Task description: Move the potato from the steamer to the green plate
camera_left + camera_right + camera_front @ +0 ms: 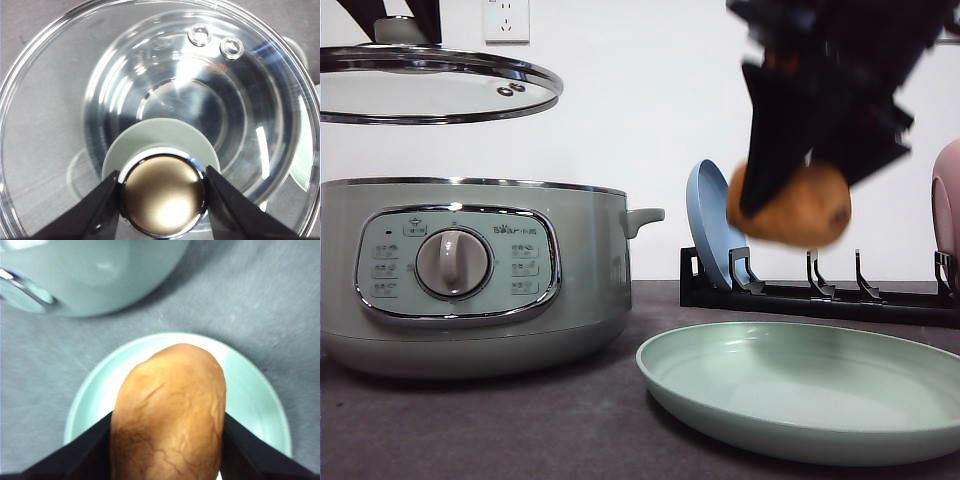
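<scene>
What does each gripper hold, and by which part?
The left gripper holds the glass lid by its knob. The right gripper grips the potato by its sides.

Even, bright indoor light with a white wall (650, 120) near overexposure in the front view. The right gripper (820, 150) and the potato (790, 205) above the green plate (800, 400) are smeared by motion blur; the steamer (470, 270) is sharp, its chrome trim carrying thin highlights. A soft shadow lies on the dark table (520, 430) beneath the steamer. In the left wrist view, the glass lid (150, 75) shows curved streaks of glare and the metal knob (162, 200) a broad washed-out hotspot. In the right wrist view the potato (170, 415) is softly focused, the plate (250, 390) bleached pale, and the steamer (95, 275) blurred.
</scene>
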Robot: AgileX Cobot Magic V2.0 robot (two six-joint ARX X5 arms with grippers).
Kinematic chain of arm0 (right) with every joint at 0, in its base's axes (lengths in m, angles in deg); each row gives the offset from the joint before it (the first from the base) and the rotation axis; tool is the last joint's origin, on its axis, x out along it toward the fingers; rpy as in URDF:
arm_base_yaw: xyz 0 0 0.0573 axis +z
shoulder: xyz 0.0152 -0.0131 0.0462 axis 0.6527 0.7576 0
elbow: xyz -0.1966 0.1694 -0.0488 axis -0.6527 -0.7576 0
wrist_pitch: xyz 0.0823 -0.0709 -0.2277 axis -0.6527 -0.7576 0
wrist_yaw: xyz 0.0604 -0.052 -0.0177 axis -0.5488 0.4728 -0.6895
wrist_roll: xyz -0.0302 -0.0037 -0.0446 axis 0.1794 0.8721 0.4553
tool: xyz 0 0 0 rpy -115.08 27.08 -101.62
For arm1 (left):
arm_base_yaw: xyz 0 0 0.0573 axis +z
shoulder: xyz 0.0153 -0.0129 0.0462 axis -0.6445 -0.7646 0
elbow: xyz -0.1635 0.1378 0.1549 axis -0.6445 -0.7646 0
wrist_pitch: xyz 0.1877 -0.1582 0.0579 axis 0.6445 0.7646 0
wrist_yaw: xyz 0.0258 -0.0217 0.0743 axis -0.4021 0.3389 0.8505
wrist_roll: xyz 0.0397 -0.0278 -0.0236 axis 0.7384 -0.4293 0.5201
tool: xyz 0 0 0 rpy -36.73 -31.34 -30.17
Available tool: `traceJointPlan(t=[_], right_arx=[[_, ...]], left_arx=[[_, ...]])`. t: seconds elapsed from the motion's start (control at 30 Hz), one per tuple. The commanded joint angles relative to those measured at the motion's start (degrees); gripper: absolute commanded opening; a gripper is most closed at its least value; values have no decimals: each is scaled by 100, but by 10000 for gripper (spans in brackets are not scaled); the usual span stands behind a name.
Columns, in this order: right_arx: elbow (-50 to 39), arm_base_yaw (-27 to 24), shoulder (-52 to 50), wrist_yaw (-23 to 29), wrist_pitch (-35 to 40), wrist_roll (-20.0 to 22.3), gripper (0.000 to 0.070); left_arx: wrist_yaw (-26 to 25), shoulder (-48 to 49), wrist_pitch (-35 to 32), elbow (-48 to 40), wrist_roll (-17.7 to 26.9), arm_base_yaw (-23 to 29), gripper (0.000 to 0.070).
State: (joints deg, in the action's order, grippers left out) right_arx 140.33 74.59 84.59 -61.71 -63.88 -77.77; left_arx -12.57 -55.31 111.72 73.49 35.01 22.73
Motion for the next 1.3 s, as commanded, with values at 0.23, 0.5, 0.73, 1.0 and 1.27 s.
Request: traceJointPlan(t=[0.23, 0.5, 0.73, 1.0, 1.27], right_arx=[[-746, 28, 409, 17, 1067, -338, 198], [-783, 28, 875, 13, 1092, -343, 200], [-788, 28, 912, 16, 1046, -369, 436], [-767, 12, 803, 19, 990, -411, 634], [-526, 1, 18, 214, 777, -405, 634]], left_arx=[[-23, 31, -145, 214, -11, -202, 9], [-24, 31, -140, 214, -11, -357, 9], [-24, 31, -146, 214, -10, -443, 9], [-22, 20, -219, 212, -7, -486, 9], [-24, -85, -344, 212, -9, -523, 8]])
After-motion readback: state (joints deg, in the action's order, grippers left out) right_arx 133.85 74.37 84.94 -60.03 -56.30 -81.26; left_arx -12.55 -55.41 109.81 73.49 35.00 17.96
